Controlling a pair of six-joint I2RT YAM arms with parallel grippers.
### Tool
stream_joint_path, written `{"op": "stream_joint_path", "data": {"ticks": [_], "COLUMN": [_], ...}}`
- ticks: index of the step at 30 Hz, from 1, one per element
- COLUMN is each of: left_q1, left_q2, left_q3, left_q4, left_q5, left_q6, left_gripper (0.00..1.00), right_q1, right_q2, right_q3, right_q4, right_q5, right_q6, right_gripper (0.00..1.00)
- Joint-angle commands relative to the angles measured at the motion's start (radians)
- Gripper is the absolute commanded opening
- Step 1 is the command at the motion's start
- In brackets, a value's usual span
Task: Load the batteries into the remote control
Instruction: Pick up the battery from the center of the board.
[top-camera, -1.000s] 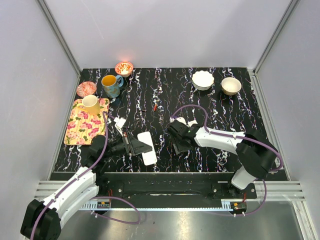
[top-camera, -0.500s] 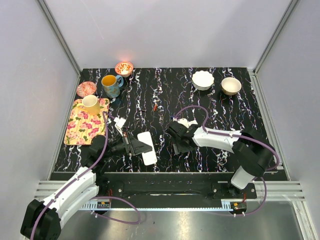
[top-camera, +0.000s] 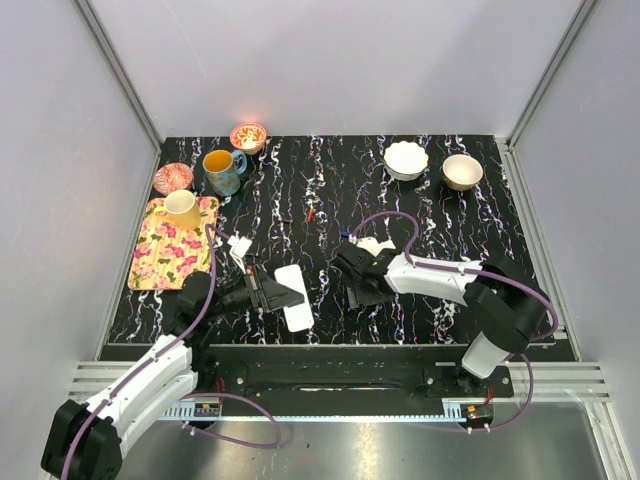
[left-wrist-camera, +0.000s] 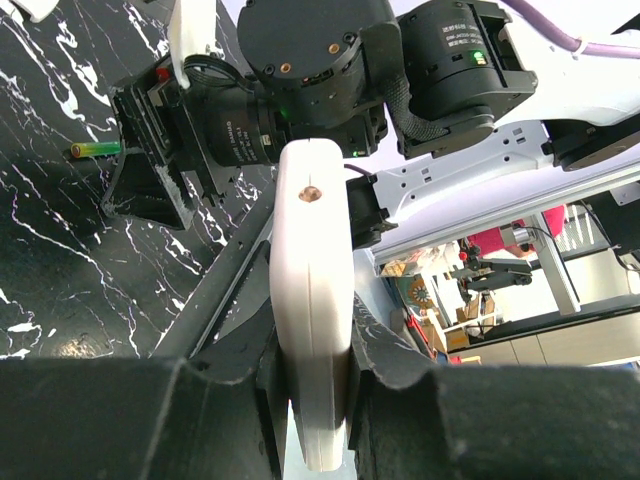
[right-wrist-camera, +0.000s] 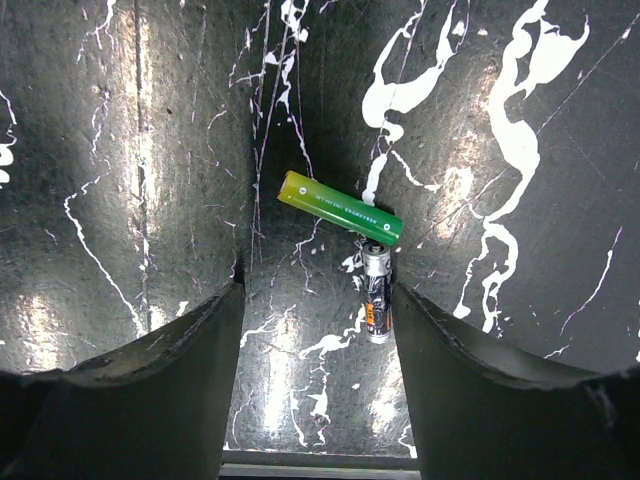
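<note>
My left gripper (top-camera: 270, 291) is shut on the white remote control (top-camera: 294, 296) and holds it flat; in the left wrist view the remote (left-wrist-camera: 313, 290) is clamped between the jaws of the left gripper (left-wrist-camera: 313, 385). My right gripper (top-camera: 355, 285) is open and points down at the table. In the right wrist view a green battery (right-wrist-camera: 340, 208) lies crosswise, and a dark silver-tipped battery (right-wrist-camera: 376, 292) lies just below it, close to the right finger (right-wrist-camera: 470, 390). The right gripper (right-wrist-camera: 318, 310) straddles the dark battery. The green battery also shows in the left wrist view (left-wrist-camera: 95, 149).
A floral tray (top-camera: 160, 255) holds a cream cup (top-camera: 181, 205) at the left. A blue mug (top-camera: 222, 170), a red patterned bowl (top-camera: 173, 178) and an orange bowl (top-camera: 248, 135) stand behind it. A white bowl (top-camera: 406, 160) and a beige bowl (top-camera: 462, 171) stand at the back right. A small white piece (top-camera: 240, 244) is fixed to the left arm.
My right gripper has shifted slightly to the left and lower over the batteries. The left gripper and remote have not moved.
</note>
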Motion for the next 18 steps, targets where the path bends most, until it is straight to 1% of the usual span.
{"op": "stream_joint_path", "data": {"ticks": [1, 8, 11, 13, 18], "left_q1": [0.005, 0.005, 0.005, 0.004, 0.005], "left_q2": [-0.015, -0.015, -0.017, -0.014, -0.004], "left_q3": [-0.009, -0.012, -0.013, -0.013, -0.010], "left_q4": [0.060, 0.065, 0.065, 0.065, 0.063], "left_q5": [0.007, 0.003, 0.000, 0.000, -0.005], "left_q6": [-0.004, -0.008, -0.008, -0.007, -0.007], "left_gripper": [0.00, 0.00, 0.00, 0.00, 0.00], "right_q1": [0.007, -0.019, -0.040, -0.049, -0.079], "right_q2": [-0.004, 0.005, 0.010, 0.011, -0.001], "right_q3": [-0.017, -0.019, -0.031, -0.039, -0.060], "right_q4": [-0.005, 0.008, 0.032, 0.041, 0.071], "right_q5": [0.035, 0.043, 0.023, 0.009, -0.015], "right_q6": [0.023, 0.007, -0.009, -0.016, -0.036], "right_gripper": [0.66, 0.59, 0.54, 0.48, 0.43]}}
